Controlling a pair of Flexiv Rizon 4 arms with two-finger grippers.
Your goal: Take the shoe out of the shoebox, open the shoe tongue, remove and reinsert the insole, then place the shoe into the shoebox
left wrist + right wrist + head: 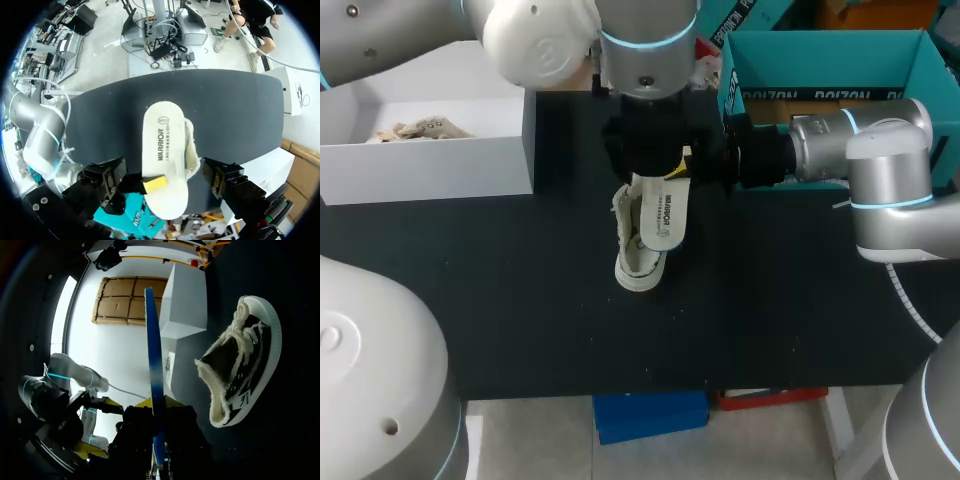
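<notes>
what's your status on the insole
Right hand shut on white printed foam insole, out of the black-and-white fleece-lined sneaker on the table. Left hand open, close above both.

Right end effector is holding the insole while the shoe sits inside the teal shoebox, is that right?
Not quite. The shoe is not inside the teal shoebox; it stands on the black table, apart from the box, as the head view shows. The right end effector does hold the insole.
</notes>
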